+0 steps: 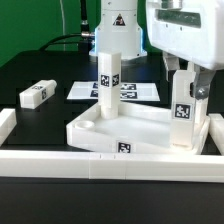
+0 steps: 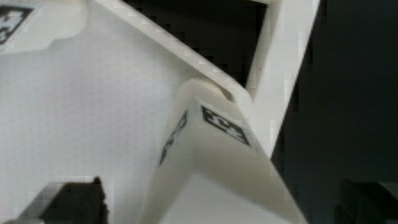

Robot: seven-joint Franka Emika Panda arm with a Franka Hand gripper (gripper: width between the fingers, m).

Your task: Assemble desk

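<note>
The white tray-like tabletop point(image 1: 95, 128) lies in the middle of the table. One leg block point(image 1: 110, 82) stands upright at its far corner. A second leg block point(image 1: 183, 108) stands upright at the corner on the exterior view's right. My gripper point(image 1: 185, 82) straddles the top of this leg. In the wrist view the leg point(image 2: 222, 160) sits between the dark fingers point(image 2: 71, 205) with a small gap on each side, so my gripper point(image 2: 222, 212) looks open. The tabletop point(image 2: 89, 110) shows beside it. A third leg block point(image 1: 37, 94) lies loose on the exterior view's left. The fourth is out of view.
White border rails run along the front point(image 1: 90, 160), the exterior view's left point(image 1: 5, 125) and its right point(image 1: 215, 130). The marker board point(image 1: 142, 92) lies flat behind the tabletop. The arm's base point(image 1: 118, 25) stands at the back.
</note>
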